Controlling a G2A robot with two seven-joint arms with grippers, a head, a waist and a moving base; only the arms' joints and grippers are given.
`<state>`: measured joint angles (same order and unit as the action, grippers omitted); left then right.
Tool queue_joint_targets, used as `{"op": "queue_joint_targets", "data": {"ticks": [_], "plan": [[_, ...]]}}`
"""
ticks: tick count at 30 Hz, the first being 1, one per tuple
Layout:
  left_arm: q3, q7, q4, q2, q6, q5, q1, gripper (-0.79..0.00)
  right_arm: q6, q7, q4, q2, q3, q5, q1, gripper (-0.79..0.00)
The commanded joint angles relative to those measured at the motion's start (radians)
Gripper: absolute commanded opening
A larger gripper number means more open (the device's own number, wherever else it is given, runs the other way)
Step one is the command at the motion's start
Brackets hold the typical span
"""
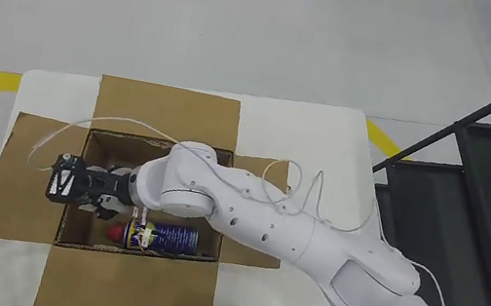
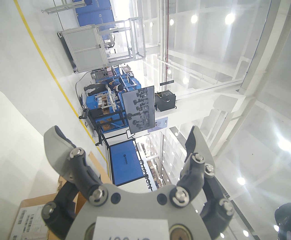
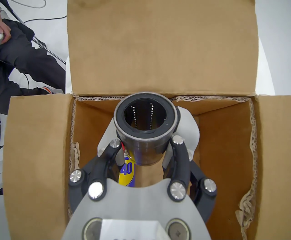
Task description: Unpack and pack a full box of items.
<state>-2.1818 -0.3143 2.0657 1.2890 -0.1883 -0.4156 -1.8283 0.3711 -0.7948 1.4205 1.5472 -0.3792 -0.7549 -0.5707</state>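
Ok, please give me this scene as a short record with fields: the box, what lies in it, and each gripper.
box: open cardboard box, flaps folded out, on the white table
inside box: blue and yellow spray can, lying on its side
right gripper: over the inside of the box, shut on a metal linear bearing, whose bore faces the wrist camera
left gripper: open, empty, pointing up toward the ceiling
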Motion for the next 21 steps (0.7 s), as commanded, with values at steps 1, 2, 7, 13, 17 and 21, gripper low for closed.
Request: {"op": "queue_joint_targets", "data": {"ticks": [1,2,7,13,17,21], "plan": [[0.000,0.000,0.000,0.000,0.000,0.000,0.000,0.000,-0.002,-0.020,-0.013,0.009,0.005,0.003,0.008,-0.785],[0.000,0.000,0.000,0.000,0.000,0.000,0.000,0.000,-0.006,-0.030,-0.019,0.015,0.007,0.005,0.012,-0.785],[0.000,0.000,0.000,0.000,0.000,0.000,0.000,0.000,-0.016,-0.067,-0.058,0.042,0.018,0.025,0.030,-0.785],[0.000,0.000,0.000,0.000,0.000,0.000,0.000,0.000,-0.020,-0.072,-0.125,0.078,0.033,0.033,0.048,-0.785],[0.000,0.000,0.000,0.000,0.000,0.000,0.000,0.000,0.005,-0.027,-0.169,0.100,0.036,0.042,0.049,-0.785],[0.000,0.000,0.000,0.000,0.000,0.000,0.000,0.000,0.014,0.010,-0.211,0.118,0.036,0.037,0.050,-0.785]]}}
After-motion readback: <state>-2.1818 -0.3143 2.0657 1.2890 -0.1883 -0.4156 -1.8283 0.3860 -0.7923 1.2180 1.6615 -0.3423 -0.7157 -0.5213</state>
